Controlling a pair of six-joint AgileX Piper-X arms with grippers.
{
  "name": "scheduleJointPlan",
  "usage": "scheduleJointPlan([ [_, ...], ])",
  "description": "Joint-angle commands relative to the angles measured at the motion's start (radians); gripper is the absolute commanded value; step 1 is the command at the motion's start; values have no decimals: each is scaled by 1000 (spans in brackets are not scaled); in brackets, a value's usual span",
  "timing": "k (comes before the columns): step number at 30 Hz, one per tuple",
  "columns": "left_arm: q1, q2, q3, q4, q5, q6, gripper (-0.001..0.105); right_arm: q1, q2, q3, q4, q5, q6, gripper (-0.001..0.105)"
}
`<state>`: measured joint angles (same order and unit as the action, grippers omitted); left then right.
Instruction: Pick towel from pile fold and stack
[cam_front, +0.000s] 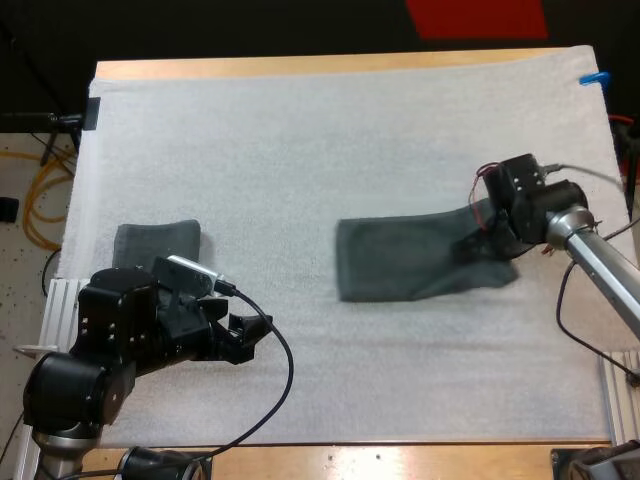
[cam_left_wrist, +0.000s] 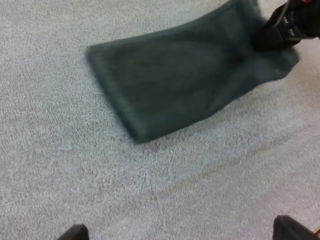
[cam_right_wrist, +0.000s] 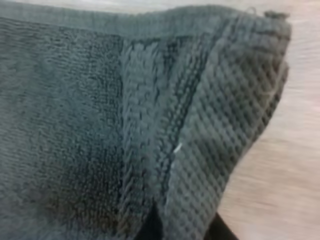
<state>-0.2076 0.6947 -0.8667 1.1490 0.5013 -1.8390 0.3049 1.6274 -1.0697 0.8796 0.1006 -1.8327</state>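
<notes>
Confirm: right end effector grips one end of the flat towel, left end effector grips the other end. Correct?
No. The left end effector is open and clear of the flat towel, beside the folded towel; the left wrist view shows it. The right end effector does grip one end.

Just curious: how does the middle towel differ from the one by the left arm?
The middle towel is spread long and flat; the left towel is smaller and looks folded. The right gripper grips the middle towel's end; the left towel lies ungripped. Both are dark grey-green.
</notes>
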Motion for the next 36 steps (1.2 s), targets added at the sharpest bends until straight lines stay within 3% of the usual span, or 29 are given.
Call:
scheduleJointPlan([
  [1,2,-1,-6,-1,10,-4,69,1,-10,-25,45,103,-54,1],
  [4,2,-1,-6,-1,10,-4,69,1,-10,-54,79,206,-86,1],
  [10,2,-1,-6,-1,10,-4,69,24,-10,-83,98,205,-83,1],
  [15,2,-1,-6,-1,10,-4,69,107,-7,-83,92,121,-30,1],
  [20,2,-1,-6,-1,10,-4,69,203,-4,-83,-10,-69,140,1],
  [26,2,-1,-6,-1,12,-4,69,225,59,-83,-102,-272,313,1],
  [33,2,-1,-6,-1,11,-4,69,225,133,-83,-137,-353,358,1],
  [36,2,-1,-6,-1,11,-4,69,225,137,-83,-160,-353,373,10],
])
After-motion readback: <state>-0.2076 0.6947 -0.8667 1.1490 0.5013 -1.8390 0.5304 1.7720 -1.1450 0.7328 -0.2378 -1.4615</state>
